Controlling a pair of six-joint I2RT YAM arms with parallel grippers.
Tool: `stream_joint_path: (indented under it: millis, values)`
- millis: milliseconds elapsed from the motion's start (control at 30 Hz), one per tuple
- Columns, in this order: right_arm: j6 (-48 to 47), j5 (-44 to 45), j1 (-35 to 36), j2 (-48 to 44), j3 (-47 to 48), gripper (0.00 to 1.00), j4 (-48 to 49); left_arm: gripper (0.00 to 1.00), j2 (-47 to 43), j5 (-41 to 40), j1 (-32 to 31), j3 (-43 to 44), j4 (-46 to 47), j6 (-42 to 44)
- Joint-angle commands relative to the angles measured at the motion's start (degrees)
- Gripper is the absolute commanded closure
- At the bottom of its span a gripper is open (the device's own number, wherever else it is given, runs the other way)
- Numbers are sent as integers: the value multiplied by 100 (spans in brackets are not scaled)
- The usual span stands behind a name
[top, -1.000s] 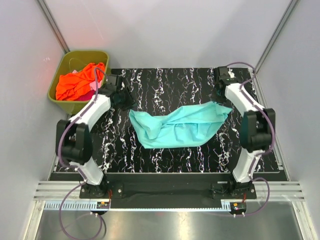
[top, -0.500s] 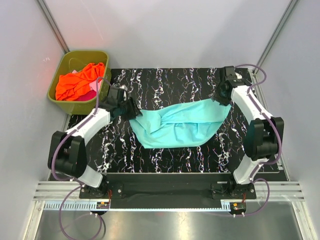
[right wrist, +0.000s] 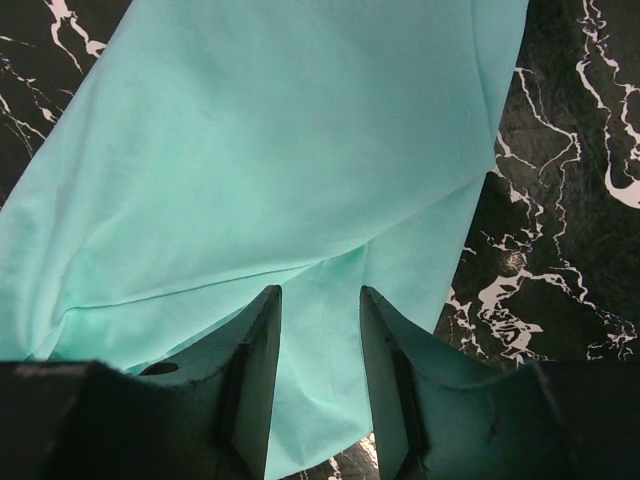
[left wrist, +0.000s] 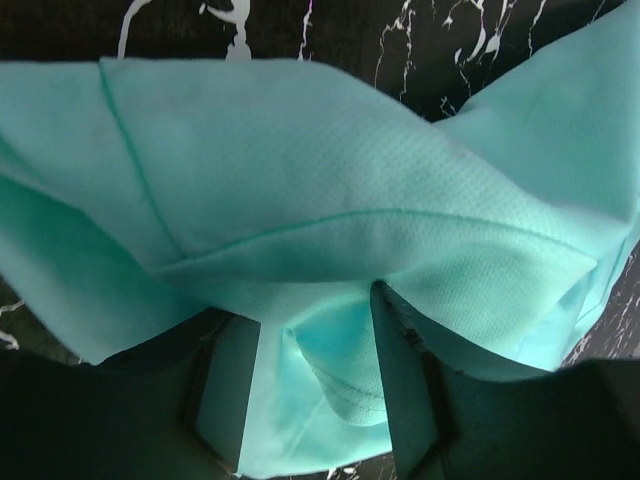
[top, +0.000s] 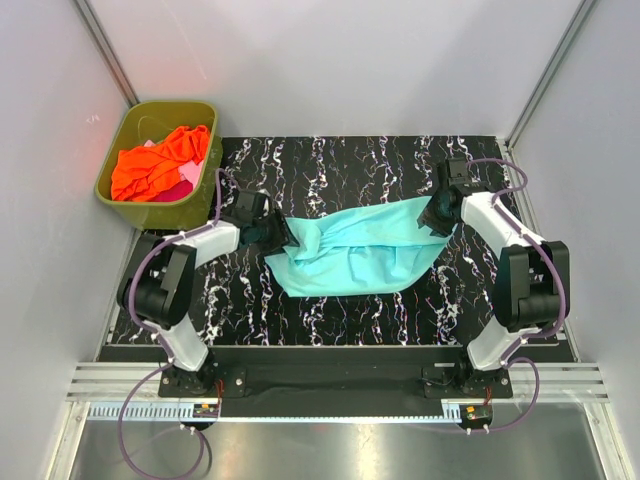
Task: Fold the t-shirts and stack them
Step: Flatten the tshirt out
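A teal t-shirt (top: 350,250) lies crumpled lengthwise on the black marbled mat (top: 330,160). My left gripper (top: 276,236) is low at its left end; in the left wrist view it (left wrist: 315,310) is open, with a fold of teal cloth (left wrist: 330,200) between the fingers and draped over the left one. My right gripper (top: 437,212) is at the shirt's upper right corner; in the right wrist view it (right wrist: 318,295) is open, with flat teal cloth (right wrist: 250,150) between its fingers. An orange shirt (top: 160,160) and a pink one (top: 180,190) lie in the tub.
An olive-green tub (top: 112,190) stands off the mat's far left corner, close behind the left arm. Grey walls close in the back and both sides. The arm bases sit on a rail at the near edge.
My left gripper has moved right and nearer, from beside the tub onto the shirt's left end. My right gripper has moved slightly nearer, and the shirt's top edge has been drawn straighter.
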Motion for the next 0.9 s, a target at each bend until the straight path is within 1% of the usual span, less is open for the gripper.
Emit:
stream_joint_path:
  millis: [0,67,100,167,200,267,333,400,467,533,567,633,667,767,800,833,867]
  values:
    - [7,-142,-22,-319,-163,56,324,56,104,-35,-33,359,431,6]
    - [-37,-142,-22,-337,-242,56,377,63,-97,-79,-33,334,422,-20]
    - [-46,-133,-22,-320,-269,56,385,70,-203,-131,-24,359,274,-12]
    - [-81,-124,-22,-319,-278,56,386,76,-492,-359,-24,482,-60,41]
    - [-81,-133,-22,-311,-286,56,394,79,-573,-421,-24,657,-453,137]
    - [-98,-133,-22,-293,-278,56,394,83,-766,-544,-33,859,-964,217]
    - [-99,-98,-22,-302,-295,56,386,86,-845,-606,-33,913,-1247,296]
    - [-107,-37,-30,-302,-321,56,385,87,-907,-658,2,914,-1554,366]
    - [-90,-27,-30,-284,-330,56,385,87,-942,-782,54,835,-1652,401]
    - [-99,-97,-22,-240,-348,56,386,85,-969,-712,230,668,-1688,401]
    - [-99,-124,-22,-232,-357,56,394,77,-969,-677,300,615,-1679,410]
    - [-99,-168,-30,-249,-401,56,394,71,-969,-615,467,571,-1696,445]
    - [-107,-168,-22,-275,-401,56,394,65,-986,-615,494,588,-1705,489]
    - [-142,-185,-22,-328,-418,56,394,55,-1179,-536,459,510,-1653,717]
    - [-142,-194,-22,-372,-427,56,386,53,-1249,-466,398,422,-1461,814]
    - [-142,-203,-30,-389,-427,56,403,51,-1442,-222,354,299,-1276,875]
    - [-151,-221,-30,-407,-427,56,403,50,-1530,-167,301,11,-1092,876]
